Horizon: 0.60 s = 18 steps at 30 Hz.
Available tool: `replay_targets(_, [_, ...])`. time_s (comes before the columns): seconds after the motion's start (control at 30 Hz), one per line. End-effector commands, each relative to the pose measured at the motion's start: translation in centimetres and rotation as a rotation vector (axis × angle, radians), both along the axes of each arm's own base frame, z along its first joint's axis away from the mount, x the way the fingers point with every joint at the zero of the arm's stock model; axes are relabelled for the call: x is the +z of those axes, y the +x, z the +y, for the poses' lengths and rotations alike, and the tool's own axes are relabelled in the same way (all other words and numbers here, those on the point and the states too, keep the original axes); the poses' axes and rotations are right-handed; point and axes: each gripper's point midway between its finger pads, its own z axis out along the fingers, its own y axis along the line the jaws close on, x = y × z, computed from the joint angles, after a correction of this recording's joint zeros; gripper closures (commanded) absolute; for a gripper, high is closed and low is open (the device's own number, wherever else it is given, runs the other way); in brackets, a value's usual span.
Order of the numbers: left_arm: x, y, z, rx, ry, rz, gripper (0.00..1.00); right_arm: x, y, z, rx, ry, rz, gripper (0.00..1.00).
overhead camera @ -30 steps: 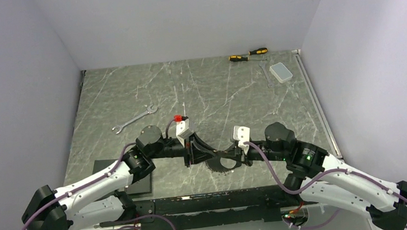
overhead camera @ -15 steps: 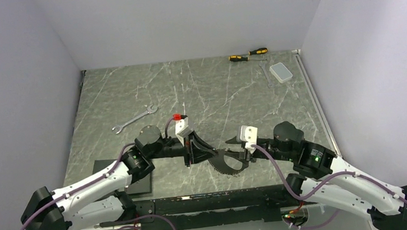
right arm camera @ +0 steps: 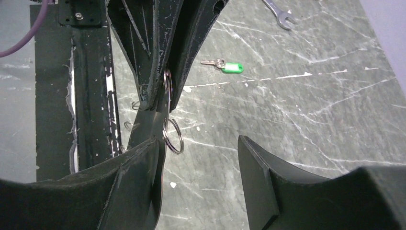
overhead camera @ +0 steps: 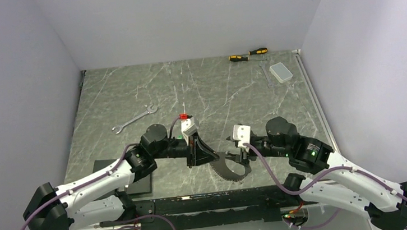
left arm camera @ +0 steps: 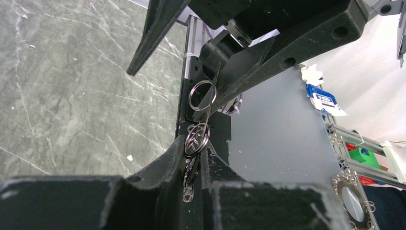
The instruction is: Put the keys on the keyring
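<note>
The left arm (overhead camera: 95, 184) lies low from its base at the near left and reaches right, toward the middle of the near edge. The right arm (overhead camera: 342, 177) mirrors it from the near right, reaching left. Their wrists face each other, with the grippers almost tip to tip. The left gripper (left arm camera: 194, 143) has its fingers (left arm camera: 165, 165) pressed together, pinching the keyring (left arm camera: 197, 136) at their tips. The right gripper (right arm camera: 200, 141) has its fingers (right arm camera: 261, 177) spread well apart, one fingertip just beside the left gripper's tips and the other off to the side.
</note>
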Motion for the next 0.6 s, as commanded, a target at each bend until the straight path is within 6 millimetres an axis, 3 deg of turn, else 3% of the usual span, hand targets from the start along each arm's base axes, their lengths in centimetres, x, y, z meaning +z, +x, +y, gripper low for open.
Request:
replay_targets(0.0, [-0.3,4.3,0.3,0.205,0.025,-0.044,1.0,5.9,-6.7,1.8,0.344,0.168,0.064,0.31])
replay_targets(0.1, [-0.1,4.4,0.7,0.224,0.033,-0.062,1.0,3.6,-7.5,1.3,0.366,0.051,0.164,0.27])
replay_targets(0.17, [0.1,4.7,1.1,0.253,0.041,-0.081,1.0,1.9,-6.8,0.7,0.303,-0.053,0.226,0.26])
replay_targets(0.3, [-0.3,5.8,2.7,0.34,0.116,-0.124,1.0,0.2,-4.9,0.1,0.15,-0.145,0.283,0.19])
replay_targets(0.4, [-0.3,6.6,3.9,0.409,0.15,-0.151,1.0,0.3,-2.6,-0.1,-0.001,-0.129,0.268,0.17])
replay_targets(0.57, [-0.1,6.2,3.8,0.378,0.143,-0.166,1.0,2.7,-1.9,1.7,0.021,0.093,0.168,0.2])
